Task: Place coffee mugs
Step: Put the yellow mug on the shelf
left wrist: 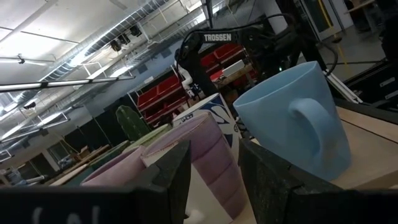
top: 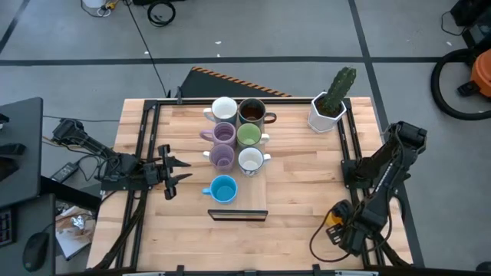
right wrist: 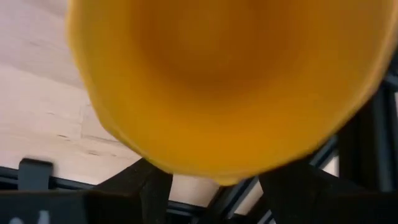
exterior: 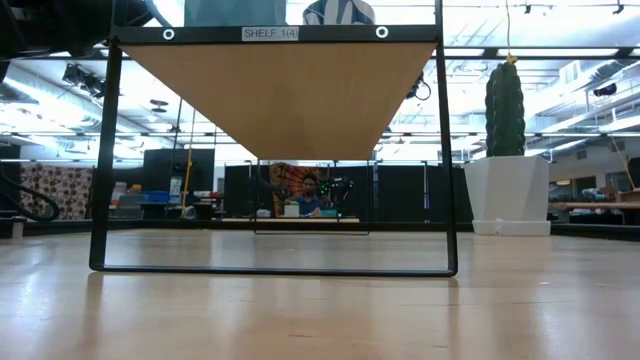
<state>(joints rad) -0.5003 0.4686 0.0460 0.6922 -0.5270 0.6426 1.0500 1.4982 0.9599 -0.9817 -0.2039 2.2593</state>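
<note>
Blurred orange mug, apparently between fingers

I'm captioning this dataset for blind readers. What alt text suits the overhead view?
Seven mugs stand in two columns on a wooden shelf at the table's middle. The left gripper is open beside the blue mug; the right gripper is closing on an orange mug near the table's edge.

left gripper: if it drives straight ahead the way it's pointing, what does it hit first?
Probably the blue mug. The left gripper points across the table at the shelf; the near lilac mug sits just beside that line, so depth is uncertain.

orange mug blurred, cut off by right wrist view's edges
</note>
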